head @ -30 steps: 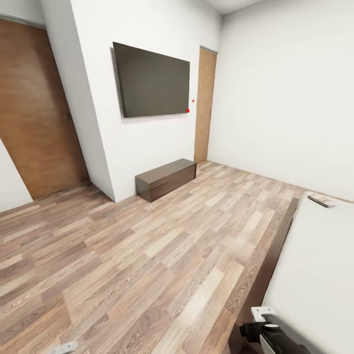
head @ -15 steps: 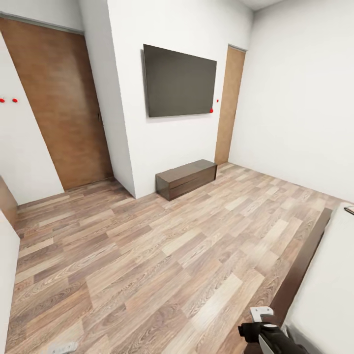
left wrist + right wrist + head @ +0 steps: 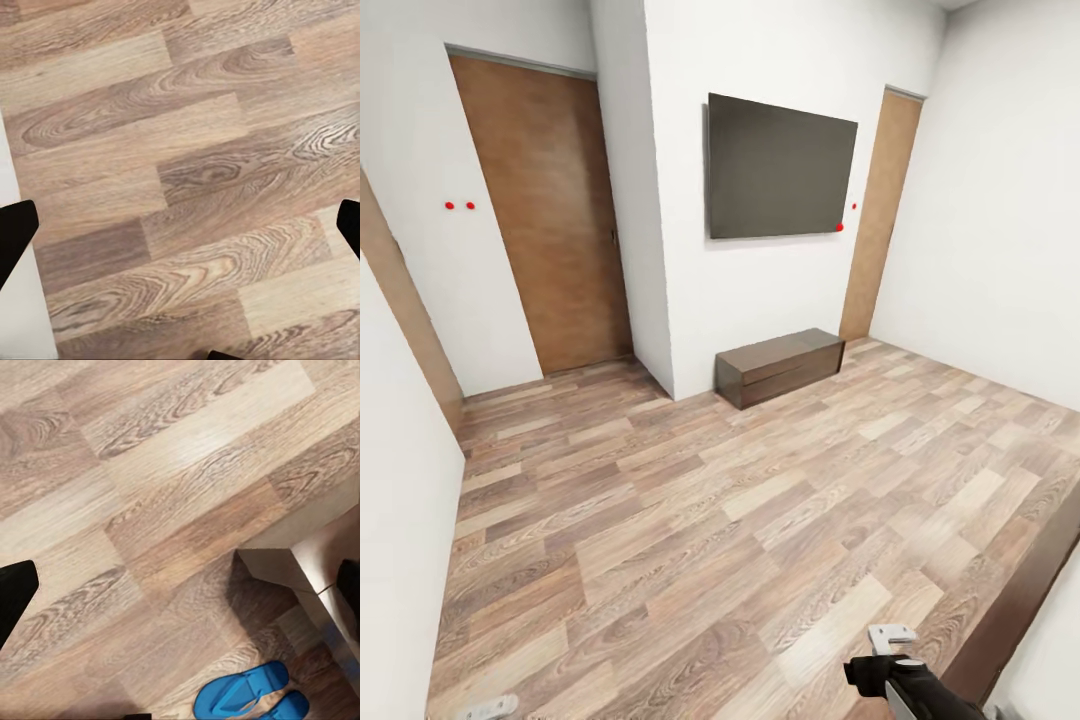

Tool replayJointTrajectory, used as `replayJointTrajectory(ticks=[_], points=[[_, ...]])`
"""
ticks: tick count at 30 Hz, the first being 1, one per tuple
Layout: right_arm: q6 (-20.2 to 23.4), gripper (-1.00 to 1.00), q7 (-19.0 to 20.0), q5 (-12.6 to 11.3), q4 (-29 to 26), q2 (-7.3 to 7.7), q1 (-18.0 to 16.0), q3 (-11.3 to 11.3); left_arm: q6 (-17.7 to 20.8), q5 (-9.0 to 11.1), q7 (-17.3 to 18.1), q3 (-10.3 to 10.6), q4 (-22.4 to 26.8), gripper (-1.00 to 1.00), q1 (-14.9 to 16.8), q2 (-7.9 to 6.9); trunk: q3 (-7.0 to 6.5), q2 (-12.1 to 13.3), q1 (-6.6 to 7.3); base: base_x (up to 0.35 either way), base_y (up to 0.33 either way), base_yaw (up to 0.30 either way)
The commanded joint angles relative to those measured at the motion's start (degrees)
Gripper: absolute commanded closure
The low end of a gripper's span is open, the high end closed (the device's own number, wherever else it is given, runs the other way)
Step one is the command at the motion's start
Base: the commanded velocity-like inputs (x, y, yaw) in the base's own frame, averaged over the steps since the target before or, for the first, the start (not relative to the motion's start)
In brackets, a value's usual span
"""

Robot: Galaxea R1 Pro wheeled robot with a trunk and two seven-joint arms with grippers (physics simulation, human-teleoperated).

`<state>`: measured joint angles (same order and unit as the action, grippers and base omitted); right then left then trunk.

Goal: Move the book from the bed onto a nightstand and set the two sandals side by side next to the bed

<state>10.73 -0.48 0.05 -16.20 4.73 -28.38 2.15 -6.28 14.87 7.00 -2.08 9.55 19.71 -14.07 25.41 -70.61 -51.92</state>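
The bed (image 3: 1015,610) frame crosses the head view's lower right corner, so the robot is judged in transit. Both sandals (image 3: 244,691) lie together on the floor (image 3: 150,510) beneath the right gripper (image 3: 180,585); the left gripper (image 3: 180,225) hangs over bare planks. Both grippers are spread and empty, consistent with travelling.

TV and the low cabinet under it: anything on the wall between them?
No. In the head view, only bare white wall separates the TV from the cabinet on the floor.

Bright even light; soft shadows; sharp renders w/ wide-angle stretch at edges.
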Motion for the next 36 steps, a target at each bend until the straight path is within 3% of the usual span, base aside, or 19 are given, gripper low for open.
replayJointTrajectory(ticks=[1,36], points=[[0.4,-1.00,0.0,0.0,-0.2,0.03,0.0,0.2,-0.1,0.4,0.4,-0.2,-0.1,-1.00,0.1,0.00,0.01,0.0,0.00,0.000,0.000,0.240],[-2.5,-1.00,0.0,0.2,1.0,0.02,0.1,0.3,-0.1,0.3,0.4,-0.2,-0.1,-1.00,0.1,0.43,-2.40,0.0,0.00,0.000,0.000,0.205]])
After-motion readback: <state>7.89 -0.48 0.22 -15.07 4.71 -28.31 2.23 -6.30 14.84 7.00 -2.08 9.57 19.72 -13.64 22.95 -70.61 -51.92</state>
